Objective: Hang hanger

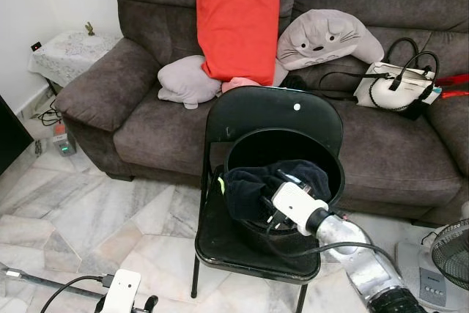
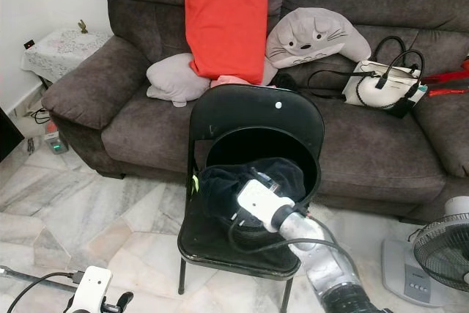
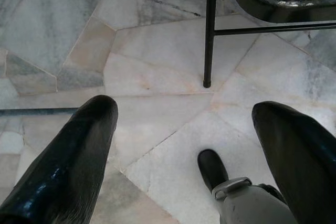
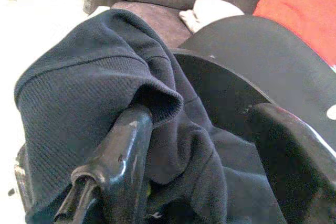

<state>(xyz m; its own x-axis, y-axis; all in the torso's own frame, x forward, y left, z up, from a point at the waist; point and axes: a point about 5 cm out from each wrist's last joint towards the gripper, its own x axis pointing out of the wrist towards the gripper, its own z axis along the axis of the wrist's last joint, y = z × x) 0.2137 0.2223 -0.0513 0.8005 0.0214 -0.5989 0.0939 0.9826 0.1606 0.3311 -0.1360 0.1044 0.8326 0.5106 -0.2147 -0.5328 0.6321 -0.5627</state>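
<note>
A black folding chair (image 1: 275, 115) stands in front of a brown sofa and carries a round black basket (image 1: 331, 153). A dark navy knitted garment (image 1: 249, 185) lies bunched in the basket and spills over its front rim. My right gripper (image 4: 205, 150) reaches into the basket, open, with a fold of the garment (image 4: 94, 93) draped over one finger (image 4: 118, 156). A small yellow-green piece (image 1: 220, 182) shows at the basket's left edge; I cannot tell what it is. My left gripper (image 3: 184, 145) hangs open low over the marble floor, left of the chair.
The sofa (image 1: 132, 86) holds a red cushion (image 1: 238, 20), a grey plush pillow (image 1: 326, 38) and a white handbag (image 1: 396, 86). A fan (image 1: 451, 254) stands at the right, a side table (image 1: 69, 53) at the left. A thin chair leg (image 3: 209, 30) is near my left gripper.
</note>
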